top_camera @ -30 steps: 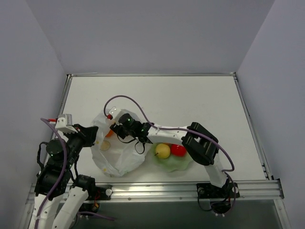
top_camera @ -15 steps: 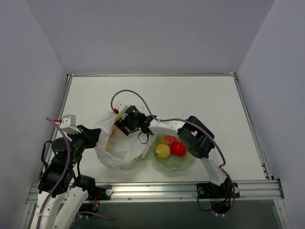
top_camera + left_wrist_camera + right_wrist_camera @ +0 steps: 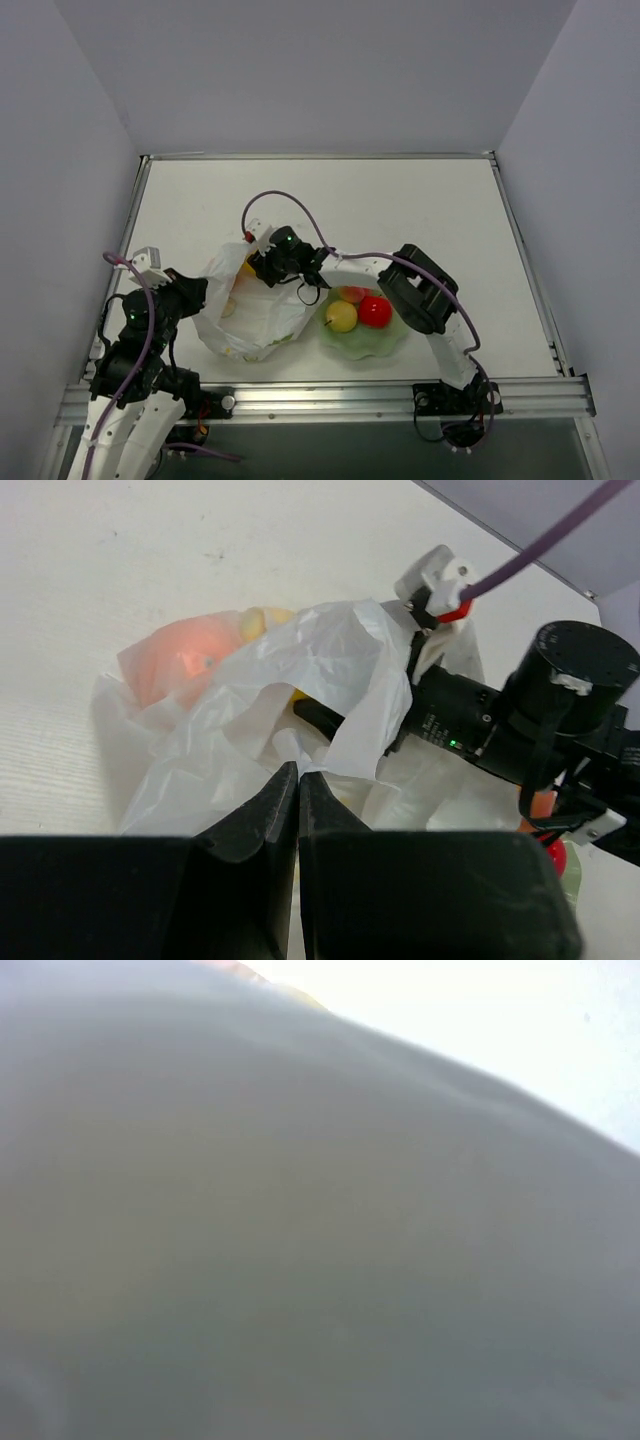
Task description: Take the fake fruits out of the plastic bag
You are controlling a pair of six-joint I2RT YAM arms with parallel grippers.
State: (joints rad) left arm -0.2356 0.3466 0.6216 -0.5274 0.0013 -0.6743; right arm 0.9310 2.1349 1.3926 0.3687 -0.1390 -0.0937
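The plastic bag (image 3: 255, 315) is crinkled white and stands bunched up left of the plate. My left gripper (image 3: 199, 297) is shut on the bag's left edge; in the left wrist view its jaws (image 3: 297, 772) pinch a fold of the bag (image 3: 340, 670). My right gripper (image 3: 254, 268) reaches into the bag's mouth from the right, its fingertips hidden by plastic; it also shows in the left wrist view (image 3: 328, 720). An orange fruit (image 3: 188, 658) shows through the bag, with a yellow one (image 3: 262, 620) beside it. The right wrist view is a grey blur of plastic.
A pale green wavy-edged plate (image 3: 385, 342) lies right of the bag and holds a yellow pear (image 3: 341, 316), a red ball (image 3: 375, 311) and a peach (image 3: 353, 294). The right arm's purple cable (image 3: 290, 200) loops over the table behind the bag.
My left arm has come down, bringing the bag's edge down with it. My right gripper has moved slightly down at the bag's mouth.
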